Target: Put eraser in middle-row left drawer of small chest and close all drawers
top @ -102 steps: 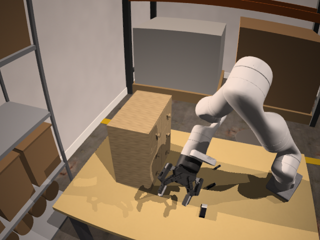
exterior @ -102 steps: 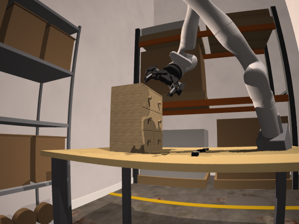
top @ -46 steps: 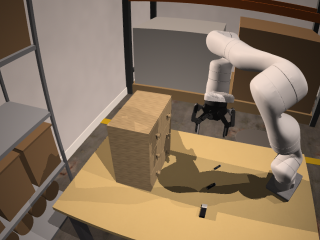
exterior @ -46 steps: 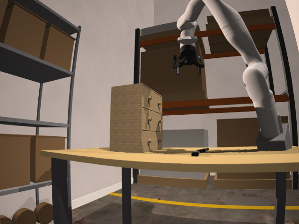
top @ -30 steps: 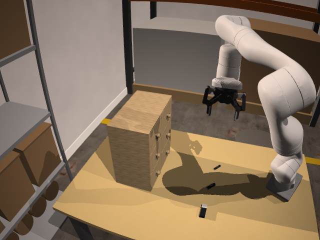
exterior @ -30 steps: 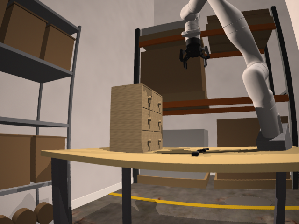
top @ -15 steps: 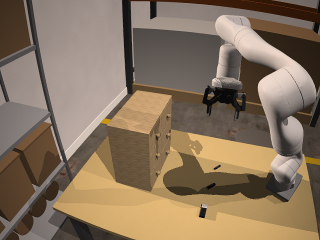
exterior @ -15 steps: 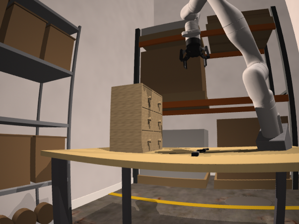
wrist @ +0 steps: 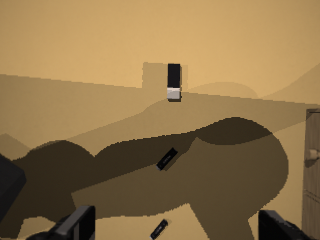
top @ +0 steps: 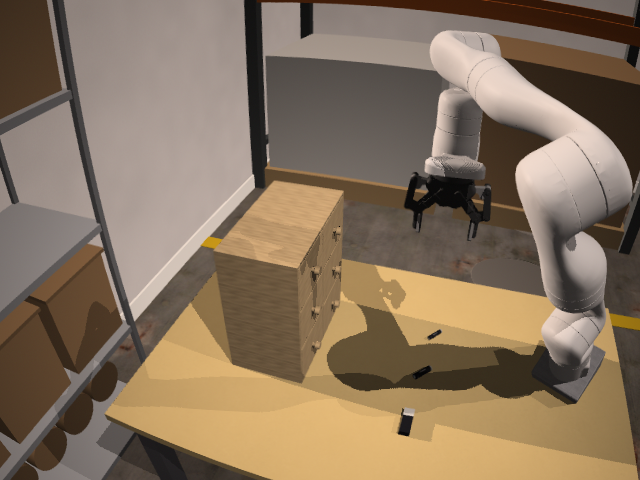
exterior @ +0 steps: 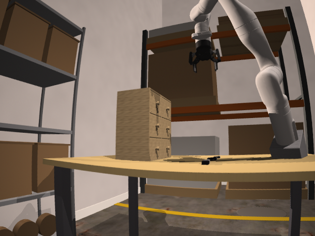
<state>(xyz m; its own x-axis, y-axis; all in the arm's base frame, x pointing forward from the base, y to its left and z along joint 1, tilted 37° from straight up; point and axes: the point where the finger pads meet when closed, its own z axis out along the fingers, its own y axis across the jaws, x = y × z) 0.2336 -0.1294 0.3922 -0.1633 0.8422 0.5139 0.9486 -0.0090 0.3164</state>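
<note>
The eraser (top: 406,421), a black block with a white end, lies flat on the table near its front edge; it also shows in the wrist view (wrist: 173,81) and in the exterior view (exterior: 205,162). The small wooden chest (top: 281,279) stands upright on the table's left part, with all six drawers pushed in. The knob of the middle row's left drawer (top: 314,311) (exterior: 157,126) is on the nearer column. My gripper (top: 447,227) (exterior: 204,67) is open and empty. It hangs high above the table, to the right of the chest and well above its top.
Two small black cylinders (top: 434,334) (top: 421,371) lie on the table between the chest and the arm's base (top: 568,372); they also show in the wrist view (wrist: 167,159) (wrist: 159,229). Shelving racks stand to the left and behind the table.
</note>
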